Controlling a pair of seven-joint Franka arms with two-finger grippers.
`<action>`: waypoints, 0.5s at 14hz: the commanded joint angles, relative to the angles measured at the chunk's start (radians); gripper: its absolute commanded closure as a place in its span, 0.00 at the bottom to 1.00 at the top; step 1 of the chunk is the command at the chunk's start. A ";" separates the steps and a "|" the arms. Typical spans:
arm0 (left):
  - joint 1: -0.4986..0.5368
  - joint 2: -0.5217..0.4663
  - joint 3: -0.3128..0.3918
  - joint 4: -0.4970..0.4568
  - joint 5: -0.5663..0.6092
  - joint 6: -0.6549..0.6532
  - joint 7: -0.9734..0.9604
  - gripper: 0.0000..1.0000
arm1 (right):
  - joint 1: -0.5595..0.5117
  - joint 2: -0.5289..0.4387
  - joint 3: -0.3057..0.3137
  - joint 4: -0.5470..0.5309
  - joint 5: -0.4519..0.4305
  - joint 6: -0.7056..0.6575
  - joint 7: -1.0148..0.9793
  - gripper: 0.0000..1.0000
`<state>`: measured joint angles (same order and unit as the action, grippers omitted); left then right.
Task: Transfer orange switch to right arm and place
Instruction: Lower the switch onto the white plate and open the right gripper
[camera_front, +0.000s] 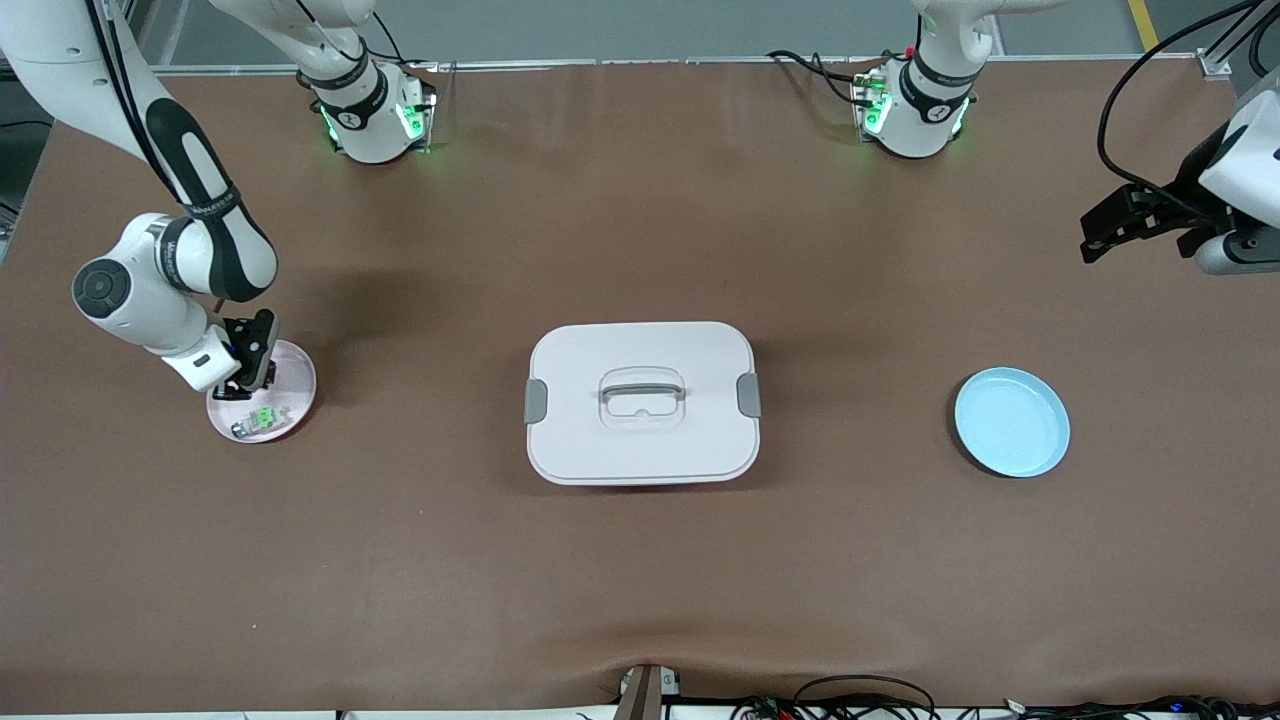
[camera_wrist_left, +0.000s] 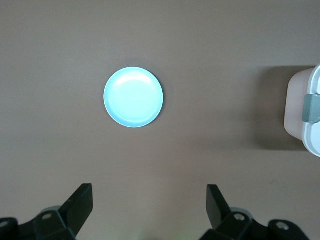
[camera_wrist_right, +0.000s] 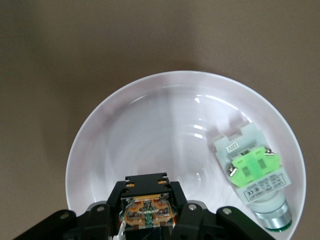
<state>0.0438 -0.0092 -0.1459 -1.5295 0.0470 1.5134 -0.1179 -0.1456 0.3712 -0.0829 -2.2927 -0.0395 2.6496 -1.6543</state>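
right wrist view shows the right gripper (camera_wrist_right: 147, 212) clamped on the orange switch (camera_wrist_right: 146, 210) over the pink plate (camera_wrist_right: 150, 130), near the tabletop's right-arm edge. a green-centred component (camera_wrist_right: 252, 172) lies on that plate. the left gripper (camera_wrist_left: 147, 207) waits, fingers wide, above the table beside the blue plate (camera_wrist_left: 133, 97).

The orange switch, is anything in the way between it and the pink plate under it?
Nothing visible. The right claw is shut on the orange switch just over bare pink plate; the green switch lies beside it, apart.
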 joint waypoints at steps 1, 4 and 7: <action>0.004 -0.025 0.005 -0.018 -0.022 -0.007 0.020 0.00 | -0.022 -0.008 0.015 -0.010 -0.014 0.013 -0.010 0.73; 0.002 -0.025 0.005 -0.018 -0.022 -0.007 0.020 0.00 | -0.022 -0.008 0.015 -0.008 -0.014 0.016 -0.009 0.23; 0.002 -0.025 0.005 -0.017 -0.022 -0.007 0.020 0.00 | -0.023 -0.008 0.017 -0.005 -0.013 0.020 -0.010 0.00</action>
<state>0.0437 -0.0092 -0.1459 -1.5296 0.0470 1.5134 -0.1178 -0.1456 0.3715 -0.0829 -2.2928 -0.0395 2.6595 -1.6543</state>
